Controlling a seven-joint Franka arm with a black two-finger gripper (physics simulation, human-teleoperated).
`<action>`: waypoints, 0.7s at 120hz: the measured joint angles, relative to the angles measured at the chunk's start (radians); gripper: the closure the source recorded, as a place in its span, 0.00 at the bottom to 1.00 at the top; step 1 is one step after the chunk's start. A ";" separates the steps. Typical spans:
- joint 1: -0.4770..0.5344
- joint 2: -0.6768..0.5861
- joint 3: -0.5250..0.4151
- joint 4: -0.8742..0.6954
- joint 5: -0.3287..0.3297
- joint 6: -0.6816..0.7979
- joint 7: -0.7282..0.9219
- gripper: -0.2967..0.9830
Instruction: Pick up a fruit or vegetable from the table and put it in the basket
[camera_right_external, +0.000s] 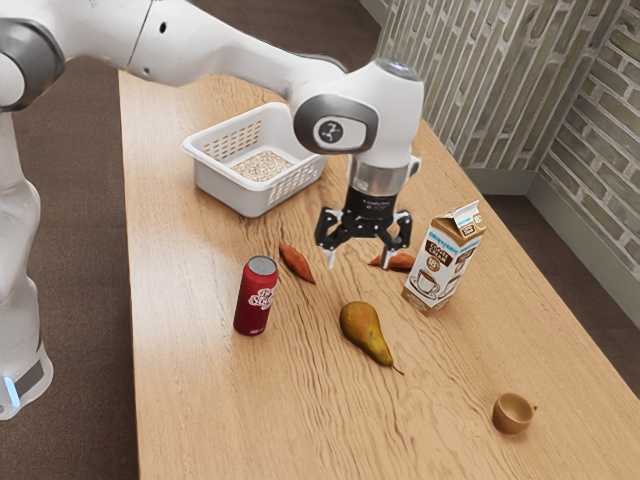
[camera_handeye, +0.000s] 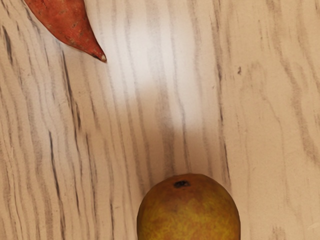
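Observation:
My gripper (camera_right_external: 362, 262) is open above the table, with nothing between its fingers. A green-brown pear (camera_right_external: 363, 331) lies in front of it on the wood; the wrist view has the pear's (camera_handeye: 189, 212) rounded end. One orange-red sweet potato (camera_right_external: 297, 262) rests between the can and the basket, and another sweet potato (camera_right_external: 398, 261) is partly hidden behind the gripper and the carton. In the wrist view the tip of a sweet potato (camera_handeye: 71, 25) appears. The white basket (camera_right_external: 232, 194) stands farther back, with a pale grainy patch visible inside.
A red can (camera_right_external: 256, 296) stands upright toward the exterior view's left. A brown and white carton (camera_right_external: 443, 257) stands to the exterior view's right of the gripper. A small brown cup (camera_right_external: 512, 413) sits near the lower right of the table (camera_right_external: 230, 420).

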 joint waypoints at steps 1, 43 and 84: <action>0.001 0.000 -0.002 -0.002 0.000 0.002 -0.001 0.23; -0.028 0.053 -0.024 -0.023 0.000 0.068 -0.031 0.23; -0.046 0.084 -0.018 -0.016 0.001 0.088 -0.046 0.23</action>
